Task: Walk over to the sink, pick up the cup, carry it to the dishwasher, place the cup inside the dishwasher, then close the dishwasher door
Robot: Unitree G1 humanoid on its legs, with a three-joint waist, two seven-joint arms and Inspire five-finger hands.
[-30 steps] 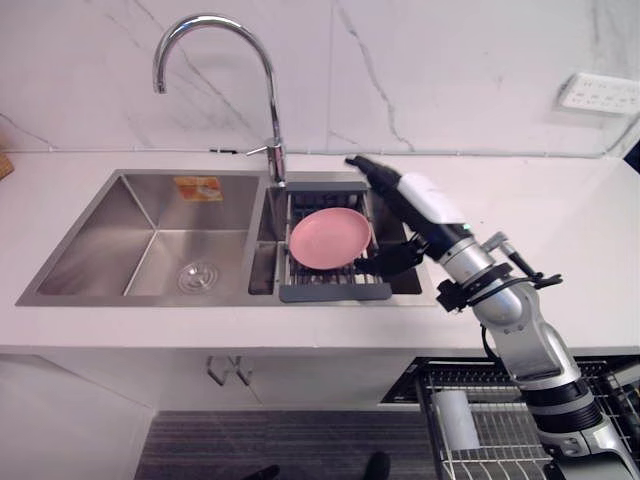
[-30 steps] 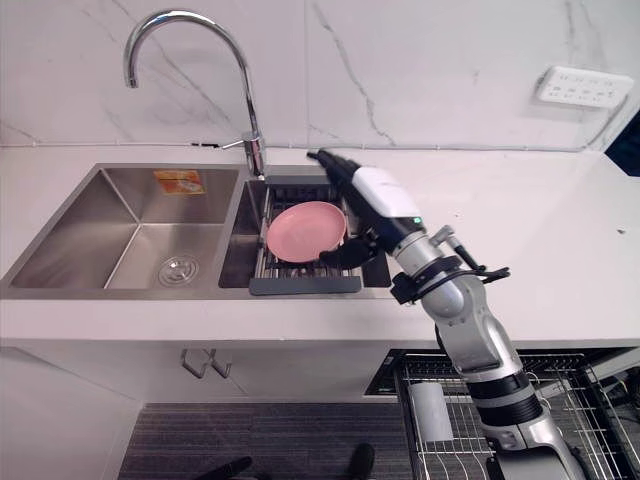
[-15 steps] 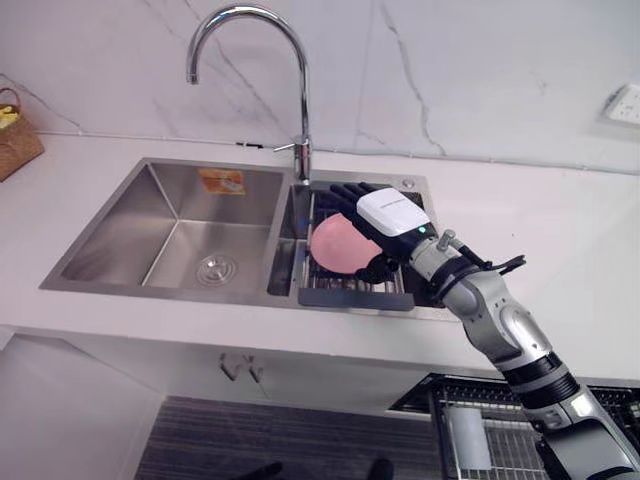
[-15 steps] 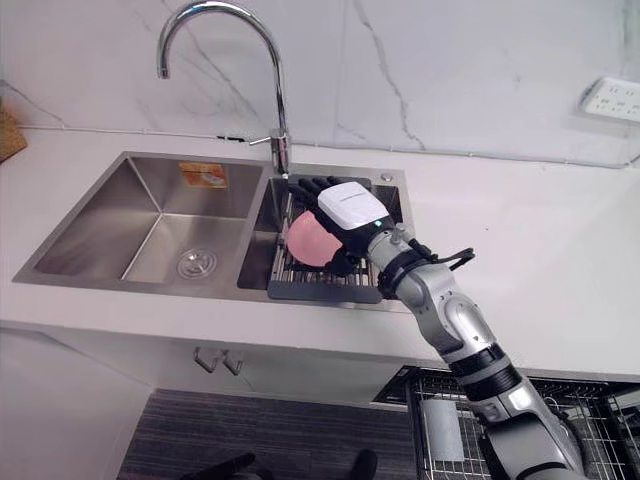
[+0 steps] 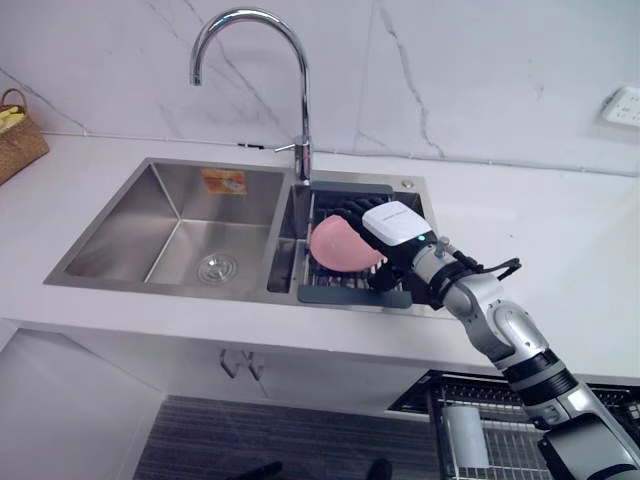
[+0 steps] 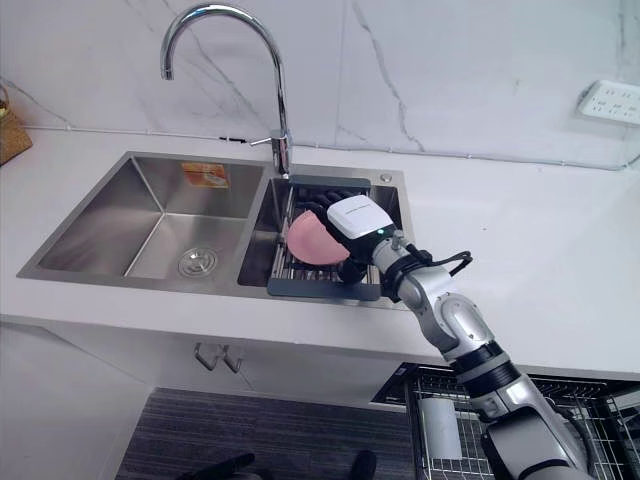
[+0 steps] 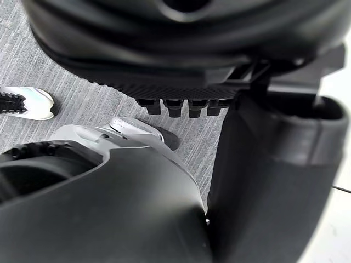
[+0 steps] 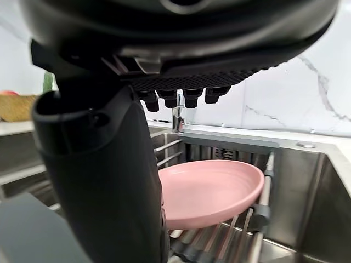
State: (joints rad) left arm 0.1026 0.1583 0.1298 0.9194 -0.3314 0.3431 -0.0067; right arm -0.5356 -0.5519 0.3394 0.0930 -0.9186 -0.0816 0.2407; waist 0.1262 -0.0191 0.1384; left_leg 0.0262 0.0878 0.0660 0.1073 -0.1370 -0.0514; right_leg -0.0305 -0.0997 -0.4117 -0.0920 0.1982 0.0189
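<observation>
Right hand over pink plate in sink; fingers apart.

The plate lies on the rack in the sink basin just below the fingers, which reach straight out above it. The thumb stands apart from the fingers at the plate's near rim, so the rim sits in the gap between the two; contact cannot be told. The faucet rises just beyond the fingertips, and the bench runs behind the wrist. The left hand hangs over the floor, its fingers straight and holding nothing.
</observation>
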